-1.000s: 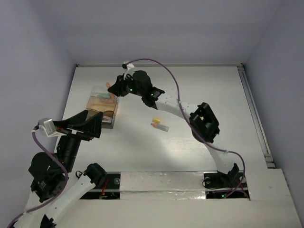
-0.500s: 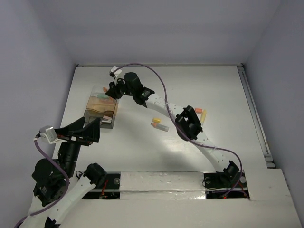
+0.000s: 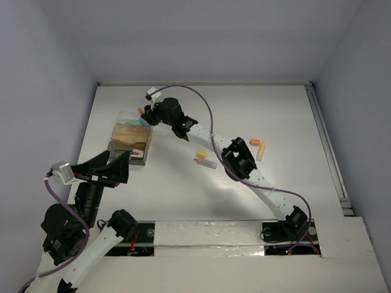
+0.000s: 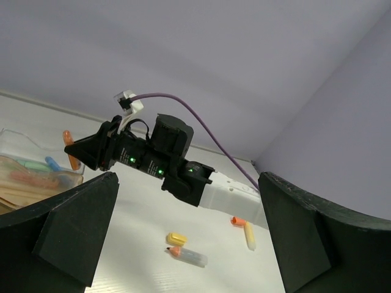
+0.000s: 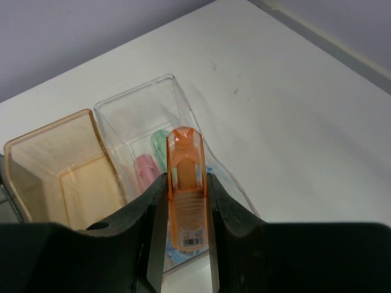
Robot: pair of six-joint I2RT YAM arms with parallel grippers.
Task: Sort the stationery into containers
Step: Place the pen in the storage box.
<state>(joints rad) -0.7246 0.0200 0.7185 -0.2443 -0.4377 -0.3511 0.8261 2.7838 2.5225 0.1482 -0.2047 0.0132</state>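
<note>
My right gripper (image 5: pixel 186 180) is shut on an orange highlighter (image 5: pixel 186 189), which stands lengthwise between the fingers. It hangs over the clear compartment of the containers (image 5: pixel 140 91), where pink (image 5: pixel 145 171), green (image 5: pixel 160 143) and blue pieces lie. From above, this gripper (image 3: pixel 145 113) is at the far end of the containers (image 3: pixel 116 131). My left gripper (image 3: pixel 122 168) is open and holds nothing, near the containers' near end. A yellow cap (image 3: pixel 200 154), a clear piece with an orange tip (image 3: pixel 208 163), an orange cap (image 3: pixel 255 142) and a pale yellow highlighter (image 3: pixel 261 150) lie loose on the table.
A tan compartment (image 5: pixel 55 165) adjoins the clear one, and a dark grey section (image 3: pixel 135 159) closes the near end. The right arm (image 3: pixel 238 159) stretches diagonally across the table above the loose pieces. A rail (image 3: pixel 327 146) runs along the table's right edge.
The right arm's elbow has swung left while its gripper stayed over the containers with the orange highlighter. The left gripper has sunk slightly.
</note>
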